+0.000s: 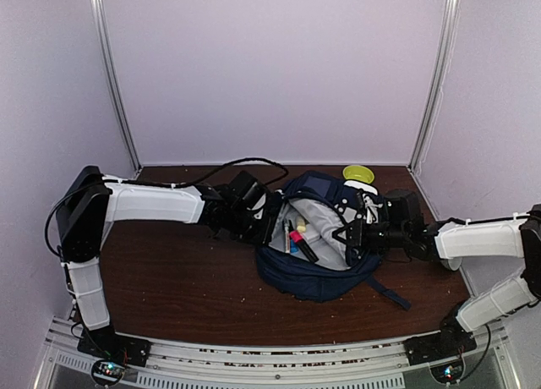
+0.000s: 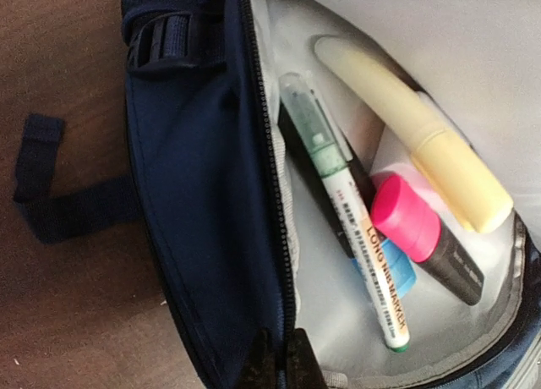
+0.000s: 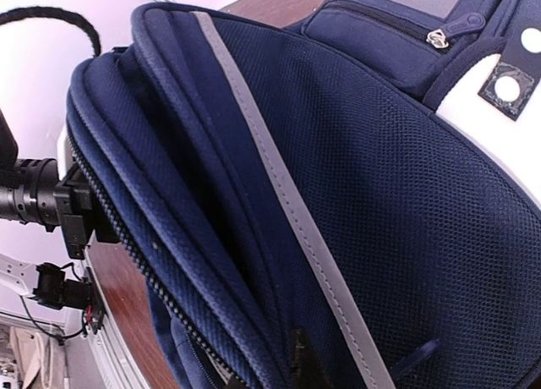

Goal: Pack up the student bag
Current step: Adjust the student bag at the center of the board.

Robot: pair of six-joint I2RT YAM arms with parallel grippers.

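**Now both sets of fingers are clamped on the open student bag**

You have the student bag (image 1: 325,275) lying on the desk (image 1: 169,279), a little right of centre. Its main zip is open and the light grey lining shows. Your left fingers (image 2: 272,365) are pressed together on the zip rim at the left side of the mouth. Your right fingers (image 3: 300,359) are closed on the navy fabric at the opposite rim, near the grey reflective stripe (image 3: 279,186). Both wrists crowd the opening, one from each side.

The floor of the pocket is already taken up. A pale yellow highlighter (image 2: 439,152) lies against the lining, with a pink-capped marker (image 2: 423,237) just beside it. A white marker (image 2: 347,203) with a clear green cap lies next to that, over a black pen (image 2: 317,194) and a blue piece (image 2: 397,275) that you can only partly see.

Around the bag, a yellow-green dish (image 1: 358,173) sits just behind it near the far edge of the desk. A black cable (image 1: 245,162) loops across the desk behind your left arm. A loose navy strap (image 2: 59,203) lies flat on the wood outside the left rim. A second strap (image 1: 393,294) trails from the bag toward the near right.
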